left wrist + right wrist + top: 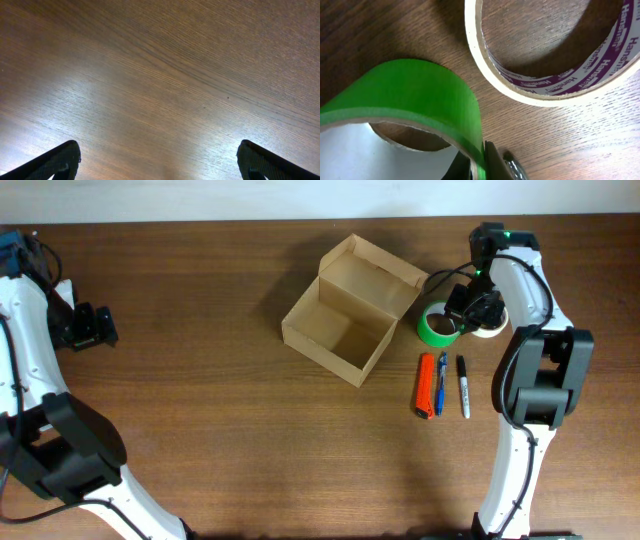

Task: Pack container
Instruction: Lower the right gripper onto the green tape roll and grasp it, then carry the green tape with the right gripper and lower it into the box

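Beside container (345, 330) | right fingers (495, 165) clamp green tape roll (420, 95) | white roll (535, 93) reads "Hansm…" | left fingers (50, 165) spread, empty

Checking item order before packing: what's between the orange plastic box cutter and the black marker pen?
A blue pen lies between the orange plastic box cutter and the black marker pen, lengthwise alongside both. Only the overhead view shows it.

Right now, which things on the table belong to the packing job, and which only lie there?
In use: open tan cardboard box; green tape roll, pinched on its wall by the right gripper, jaws shut.
Lying untouched, perhaps to pack later: cream tape roll with purple print; orange utility knife; blue pen; black marker.
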`<action>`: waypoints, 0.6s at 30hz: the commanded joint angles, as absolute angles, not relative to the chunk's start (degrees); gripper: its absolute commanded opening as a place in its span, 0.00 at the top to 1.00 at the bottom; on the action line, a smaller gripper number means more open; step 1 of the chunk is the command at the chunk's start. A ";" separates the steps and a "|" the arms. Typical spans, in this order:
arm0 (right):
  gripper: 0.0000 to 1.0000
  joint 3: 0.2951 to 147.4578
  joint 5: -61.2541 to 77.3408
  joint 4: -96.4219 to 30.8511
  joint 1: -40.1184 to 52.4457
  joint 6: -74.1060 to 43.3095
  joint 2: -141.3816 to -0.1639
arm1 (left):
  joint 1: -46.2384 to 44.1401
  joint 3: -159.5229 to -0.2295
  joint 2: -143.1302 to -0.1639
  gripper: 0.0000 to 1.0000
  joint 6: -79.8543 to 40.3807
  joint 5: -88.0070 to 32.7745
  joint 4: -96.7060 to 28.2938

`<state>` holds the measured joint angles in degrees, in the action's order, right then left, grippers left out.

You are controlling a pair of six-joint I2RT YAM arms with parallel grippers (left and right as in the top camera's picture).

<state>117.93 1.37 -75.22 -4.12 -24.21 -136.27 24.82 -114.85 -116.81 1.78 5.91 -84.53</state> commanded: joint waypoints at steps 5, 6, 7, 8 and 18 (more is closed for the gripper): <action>0.96 119.92 0.84 -74.56 -4.80 -24.25 -136.07 | 24.93 -114.37 -117.32 0.00 2.66 5.17 -84.40; 0.96 120.86 0.82 -74.78 -4.99 -24.16 -135.63 | 24.93 -114.37 -117.32 0.00 2.66 5.17 -84.40; 0.96 122.28 0.84 -75.07 -5.37 -23.75 -135.00 | 24.93 -114.37 -117.32 0.00 2.66 5.19 -84.40; 0.96 124.01 0.84 -75.55 -5.74 -23.05 -134.23 | 24.93 -114.37 -117.32 0.00 2.66 5.19 -84.40; 0.96 154.80 3.49 -87.55 -7.66 -12.38 -127.07 | 24.93 -114.37 -117.32 0.00 2.66 5.19 -84.40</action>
<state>145.34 1.63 -84.71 -7.86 -18.13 -133.45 24.82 -114.85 -116.81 1.78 5.76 -84.53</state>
